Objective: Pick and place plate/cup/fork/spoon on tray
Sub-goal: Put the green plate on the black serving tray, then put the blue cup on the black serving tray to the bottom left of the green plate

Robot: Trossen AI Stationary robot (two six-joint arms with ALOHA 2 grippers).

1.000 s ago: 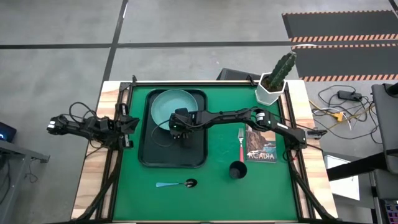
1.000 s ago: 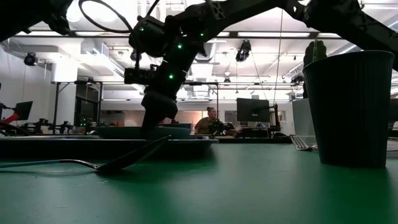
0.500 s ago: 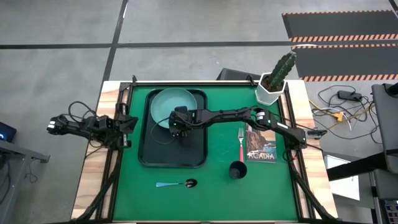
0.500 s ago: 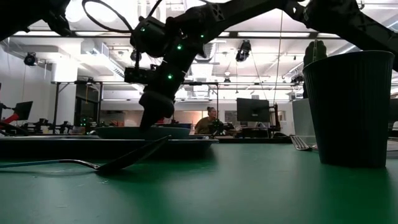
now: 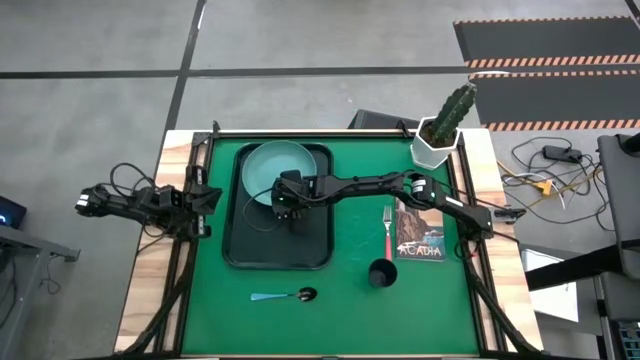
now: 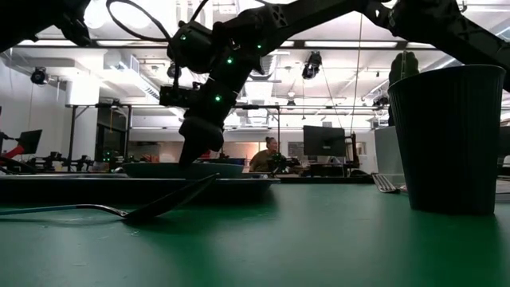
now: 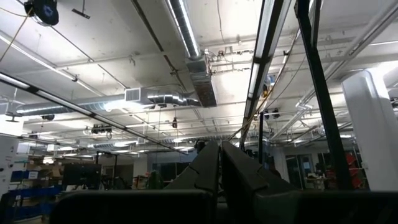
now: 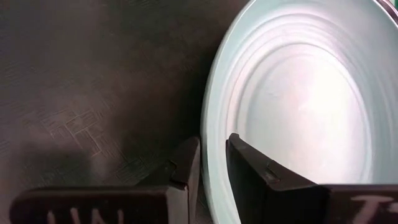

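The teal plate lies on the far half of the black tray, resting on its base. My right gripper reaches across the table and points down at the plate's near rim, shut on it; it also shows in the low view. The red-handled fork, the dark cup and the blue-handled spoon lie on the green mat. My left gripper waits shut at the table's left edge. My right gripper pinches the plate's near rim between its two fingers, one finger inside the plate and one finger outside over the tray floor. It comes from above, pointing down. The plate lies level on the tray.
A white pot with a cactus stands at the table's far right corner. A printed booklet lies right of the fork. The near half of the tray is bare. A person sits in the room beyond the table.
My right gripper has stayed at the plate's near rim. The plate has stayed where it was on the tray.
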